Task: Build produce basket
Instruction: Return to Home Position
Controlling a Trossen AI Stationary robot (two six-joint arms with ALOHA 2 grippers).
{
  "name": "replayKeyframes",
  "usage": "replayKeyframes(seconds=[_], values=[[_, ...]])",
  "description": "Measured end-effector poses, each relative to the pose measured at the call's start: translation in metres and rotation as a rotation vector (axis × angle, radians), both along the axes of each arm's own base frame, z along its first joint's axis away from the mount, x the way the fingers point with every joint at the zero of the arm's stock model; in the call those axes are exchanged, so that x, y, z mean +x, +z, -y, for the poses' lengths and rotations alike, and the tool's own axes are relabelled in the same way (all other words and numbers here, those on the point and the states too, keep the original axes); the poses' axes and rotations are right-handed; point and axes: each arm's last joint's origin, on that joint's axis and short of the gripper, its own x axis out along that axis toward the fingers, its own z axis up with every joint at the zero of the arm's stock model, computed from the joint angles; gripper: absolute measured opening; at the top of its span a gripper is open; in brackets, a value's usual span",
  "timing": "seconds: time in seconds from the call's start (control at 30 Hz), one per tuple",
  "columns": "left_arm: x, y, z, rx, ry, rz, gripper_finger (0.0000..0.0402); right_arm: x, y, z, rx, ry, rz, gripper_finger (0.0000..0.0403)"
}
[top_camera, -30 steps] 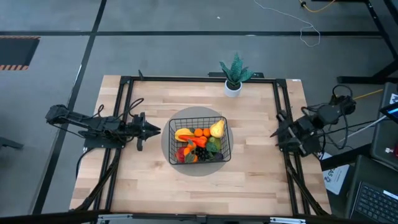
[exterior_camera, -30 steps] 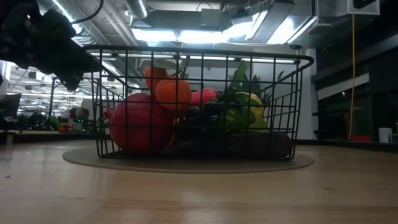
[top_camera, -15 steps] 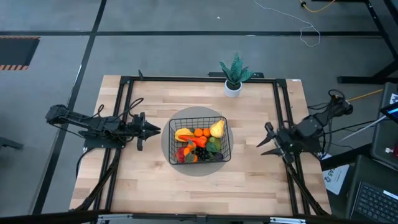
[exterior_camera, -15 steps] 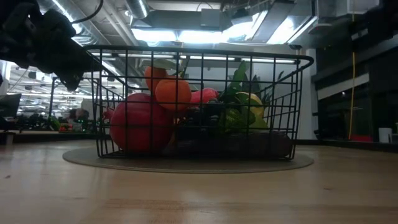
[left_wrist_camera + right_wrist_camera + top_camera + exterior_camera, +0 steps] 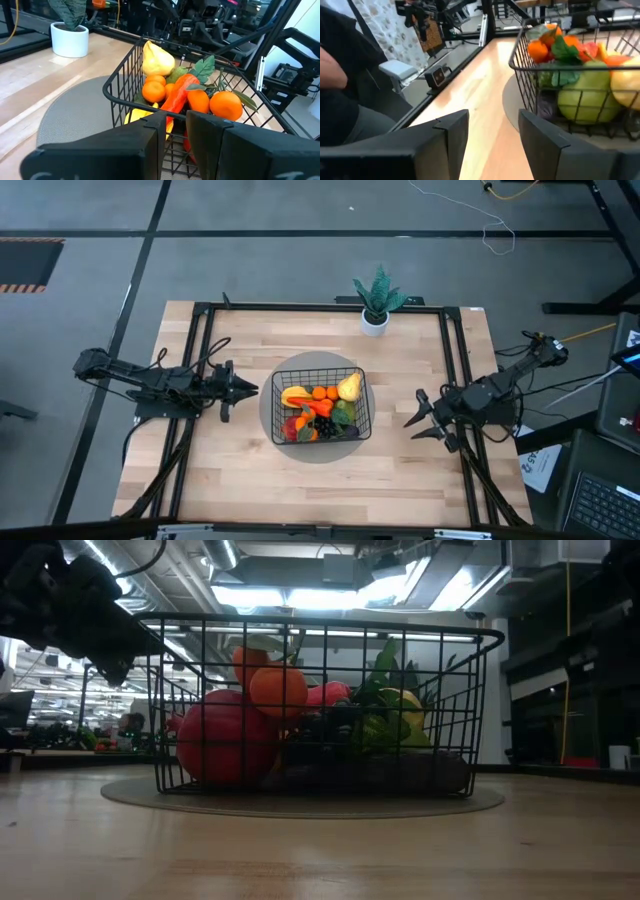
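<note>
The black wire basket (image 5: 318,408) stands on a round grey mat (image 5: 272,395) at the table's middle. It holds the produce: a yellow pear (image 5: 349,387), oranges (image 5: 320,393), a carrot (image 5: 315,408), a red apple (image 5: 291,428), black grapes (image 5: 324,425) and a green pear (image 5: 582,97). My left gripper (image 5: 254,389) is slightly open and empty just left of the basket, pointing at it (image 5: 176,125). My right gripper (image 5: 411,410) is open and empty to the basket's right, a short way off (image 5: 494,125).
A green plant in a small white pot (image 5: 376,320) stands at the table's far edge. A black frame rail (image 5: 455,370) runs along the table's sides. Bare wood lies between my right gripper and the basket. A person (image 5: 340,90) shows beyond the table's edge in the right wrist view.
My right gripper has come from the table's right edge toward the basket and a little toward the near edge. The basket and the produce have stayed where they were.
</note>
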Motion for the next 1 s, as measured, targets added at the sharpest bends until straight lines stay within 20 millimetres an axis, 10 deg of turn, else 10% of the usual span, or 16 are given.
replayKeyframes(seconds=[0.67, 1.0], values=[[0.000, 0.000, 0.000, 0.000, 0.001, 0.000, 0.0064, -0.011, 0.024, 0.006, -0.250, 0.009, 0.436, 0.0165], [0.000, 0.000, 0.000, 0.000, 0.002, 0.000, 0.0064, -0.009, 0.020, 0.012, -0.321, -0.196, 0.372, 0.0165]])
